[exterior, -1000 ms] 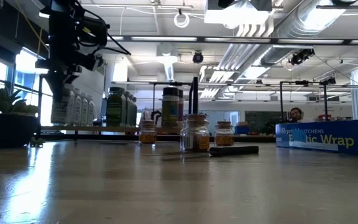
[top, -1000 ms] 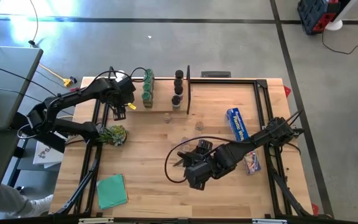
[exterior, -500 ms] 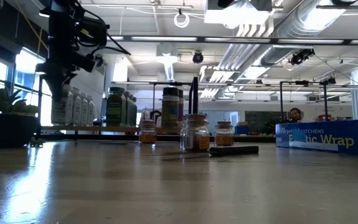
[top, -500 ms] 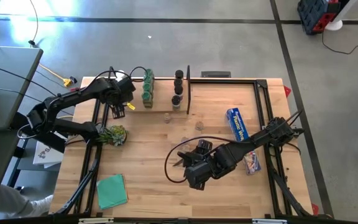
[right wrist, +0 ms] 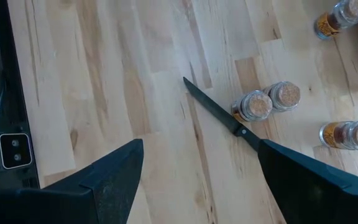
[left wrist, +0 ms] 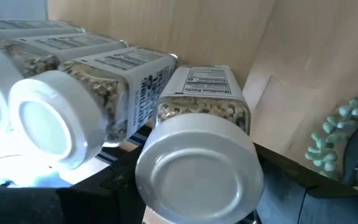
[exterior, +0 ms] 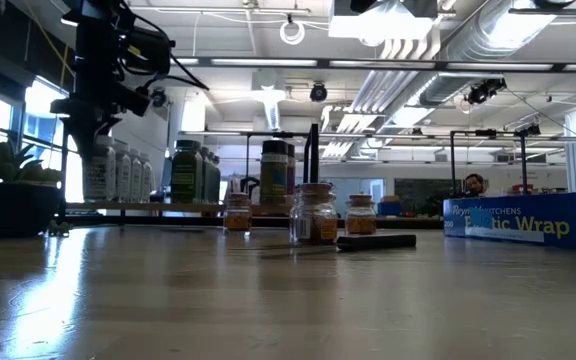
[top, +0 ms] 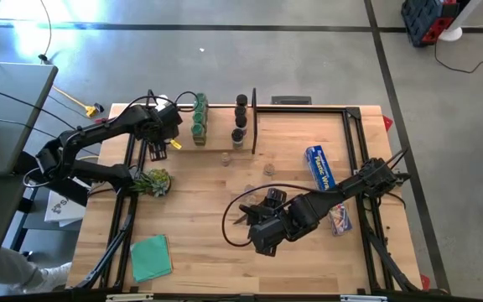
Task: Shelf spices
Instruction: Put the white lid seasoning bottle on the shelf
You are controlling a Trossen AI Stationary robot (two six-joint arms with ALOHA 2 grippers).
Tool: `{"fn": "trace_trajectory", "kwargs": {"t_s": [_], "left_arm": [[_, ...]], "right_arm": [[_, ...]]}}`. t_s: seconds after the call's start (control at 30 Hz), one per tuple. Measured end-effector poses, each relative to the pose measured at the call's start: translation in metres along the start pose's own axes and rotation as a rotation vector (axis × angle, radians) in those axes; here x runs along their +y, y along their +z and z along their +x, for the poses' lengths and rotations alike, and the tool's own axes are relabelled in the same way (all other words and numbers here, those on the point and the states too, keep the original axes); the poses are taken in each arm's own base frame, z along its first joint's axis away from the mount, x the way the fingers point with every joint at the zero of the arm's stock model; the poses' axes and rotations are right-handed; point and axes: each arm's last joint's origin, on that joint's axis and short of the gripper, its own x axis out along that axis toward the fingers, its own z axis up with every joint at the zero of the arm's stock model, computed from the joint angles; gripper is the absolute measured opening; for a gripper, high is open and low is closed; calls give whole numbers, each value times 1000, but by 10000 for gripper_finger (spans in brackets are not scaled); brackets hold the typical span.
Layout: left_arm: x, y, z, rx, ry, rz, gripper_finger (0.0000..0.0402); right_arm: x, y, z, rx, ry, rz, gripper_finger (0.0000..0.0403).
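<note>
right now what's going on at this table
The left gripper is at the left end of the shelf, closed around a white-capped spice jar beside other white-capped jars already standing there. Green-capped jars and dark-capped jars fill more of the shelf. The right gripper hangs open over the table, above a knife and four loose jars.

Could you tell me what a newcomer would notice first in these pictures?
Probably the left gripper at the shelf by the table's far edge, closed around a white-capped spice jar beside a row of others. Next, the blue wrap box on the right side, and the right gripper hovering open over a dark-handled knife among loose jars.
</note>
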Motion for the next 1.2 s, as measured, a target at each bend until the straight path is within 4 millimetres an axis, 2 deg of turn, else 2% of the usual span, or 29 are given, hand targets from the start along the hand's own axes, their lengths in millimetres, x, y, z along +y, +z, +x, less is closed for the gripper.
{"fn": "trace_trajectory", "kwargs": {"t_s": [0.7,1.2], "left_arm": [[1,-12,-14,-65,61,-26,227],[3,-14,-15,-48,108,-29,227]], "right_arm": [[1,2,0,-24,11,-27,312],[2,3,0,-33,14,-34,312]]}}
